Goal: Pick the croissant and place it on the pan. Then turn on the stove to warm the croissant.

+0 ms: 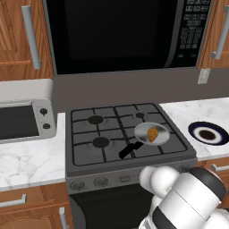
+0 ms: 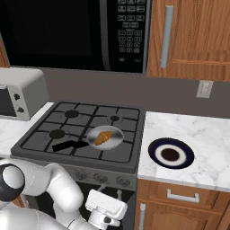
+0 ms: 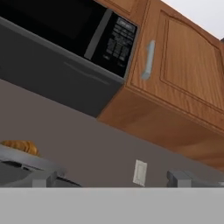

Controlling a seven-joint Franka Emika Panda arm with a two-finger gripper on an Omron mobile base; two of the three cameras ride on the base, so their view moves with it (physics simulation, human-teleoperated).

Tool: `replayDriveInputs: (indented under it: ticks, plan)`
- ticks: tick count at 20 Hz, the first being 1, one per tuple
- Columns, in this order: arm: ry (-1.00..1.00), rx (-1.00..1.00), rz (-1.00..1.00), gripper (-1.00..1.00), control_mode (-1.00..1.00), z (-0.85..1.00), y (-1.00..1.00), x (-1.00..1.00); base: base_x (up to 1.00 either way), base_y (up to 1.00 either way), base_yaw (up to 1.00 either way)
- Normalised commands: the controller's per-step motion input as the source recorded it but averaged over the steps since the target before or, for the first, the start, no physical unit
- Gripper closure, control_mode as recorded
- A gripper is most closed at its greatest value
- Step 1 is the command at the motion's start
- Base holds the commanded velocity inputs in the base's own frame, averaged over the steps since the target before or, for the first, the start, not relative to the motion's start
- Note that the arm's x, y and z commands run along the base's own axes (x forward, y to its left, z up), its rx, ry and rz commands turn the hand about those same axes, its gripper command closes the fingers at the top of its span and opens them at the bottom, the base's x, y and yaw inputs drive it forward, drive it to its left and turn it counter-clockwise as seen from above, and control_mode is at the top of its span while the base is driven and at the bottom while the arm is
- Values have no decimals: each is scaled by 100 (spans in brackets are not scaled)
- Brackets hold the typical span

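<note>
1. Croissant [image 2: 103, 137] placement is judged done: the pastry is seen lying inside the pan [image 2: 112, 143], which sits on the front right burner of the stove [image 2: 40, 143], black handle pointing left across the grate.
2. The gripper [image 2: 110, 192] is seen low in front of the range, just below the row of front knobs [image 2: 123, 181]; its fingers [image 2: 119, 194] are spread wide and nothing is grasped between them.
3. Only the knob turn is judged to remain.
4. A wrong knob could be taken, since several sit close together; a burner without the pan would then be lit and the croissant left cold.
5. The open fingers could slide off a small round knob if closed off-centre, so that no turn is passed on.
6. Contact between the hand and the range front or the oven door below could be caused by an approach that is too low.
7. The blue plate [image 2: 155, 148] on the marble counter [image 2: 211, 134] lies well apart and is judged no hazard.
</note>
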Motion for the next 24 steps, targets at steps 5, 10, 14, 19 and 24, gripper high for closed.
replayDriveInputs:
  ticks: [5,10,14,19,24]
  plan:
    - [-4,-2,0,-100,-100,0,22,26,0,0,0]
    - [0,0,0,-100,-100,-5,0,54,0,0,0]
    - [0,0,0,-100,-100,-12,-6,94,0,0,0]
    - [0,0,0,-100,-100,-8,-3,58,0,0,0]
    - [0,0,0,-100,-100,-12,0,0,0,0,0]
